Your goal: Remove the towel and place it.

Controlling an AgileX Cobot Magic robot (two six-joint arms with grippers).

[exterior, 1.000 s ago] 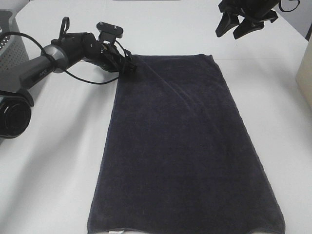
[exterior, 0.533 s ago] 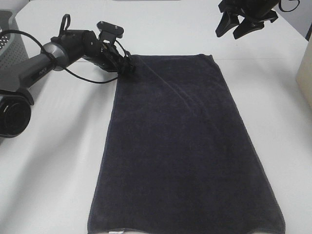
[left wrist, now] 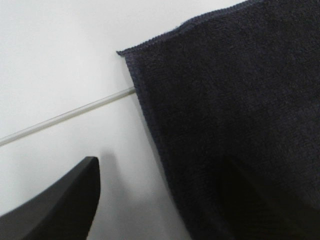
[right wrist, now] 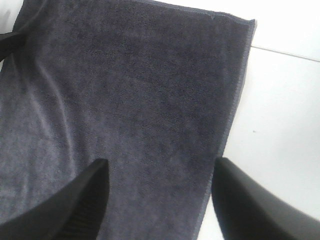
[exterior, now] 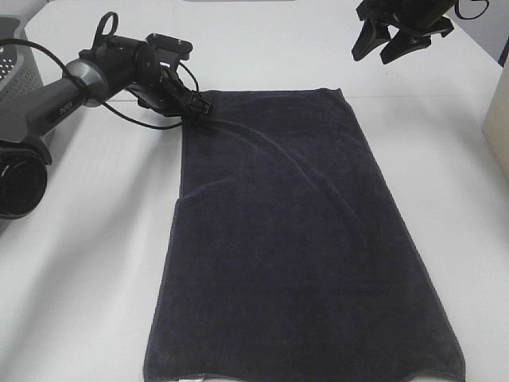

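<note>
Our left pincer (exterior: 199, 108) sits low at the far-left corner of the towel (exterior: 298, 239), w/ its tips right at the cloth edge. In the left wrist view we see one dark finger (left wrist: 55, 205) over bare white surface (exterior: 87, 263), apart from the towel's hem; the other side is lost in shadow over the cloth. Jaws look partly spread, but we can't tell if they've got any fabric pinched.

Our right pincer (exterior: 382, 49) hangs up high above the far-right corner, jaws wide apart, nothing in them. The right wrist view shows both fingers (right wrist: 65, 207) spread, w/ towel and its right hem below and clear of them.

The towel lies flat on the surface, long way running far to near, approx. centred. A few creases fan out from the far-left corner toward the middle. A small white tag (exterior: 188, 377) peeks at the near short edge.

Far left there's a grey basket (exterior: 16, 79), partly cut off. A pale box-like thing (exterior: 497, 119) sits at the right edge.
</note>
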